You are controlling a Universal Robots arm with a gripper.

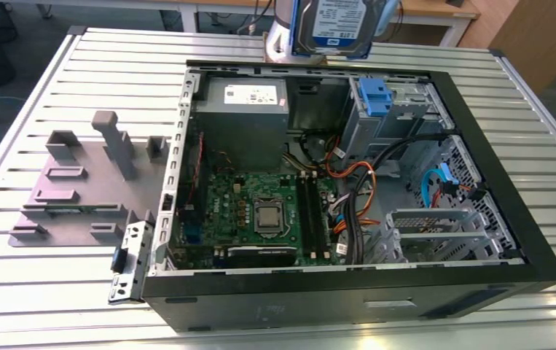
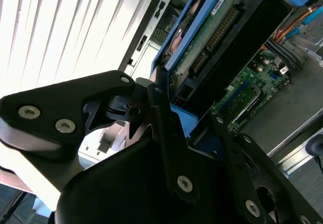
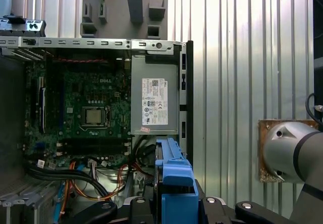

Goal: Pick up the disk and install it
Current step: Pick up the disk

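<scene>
The disk [image 1: 339, 20] hangs upright above the back edge of the open computer case [image 1: 511, 219], its white-and-blue label facing the exterior view. In the second wrist view, the disk [image 2: 212, 30] shows its green circuit underside inside a blue side bracket. My gripper [image 3: 175, 205] is shut on the disk, with black fingers [image 2: 169, 128] clamped on either side of the blue bracket [image 3: 174, 176]. The case's drive bay [image 1: 399, 109], with its blue latch [image 1: 373, 95], lies just below the disk.
Inside the case are a grey power-supply box [image 1: 246, 109], a green motherboard [image 1: 258, 211] and orange and black cables [image 1: 355, 182]. A grey fixture block [image 1: 83, 182] sits on the slatted table at the exterior view's left. An arm joint [image 3: 292, 153] is beside the case.
</scene>
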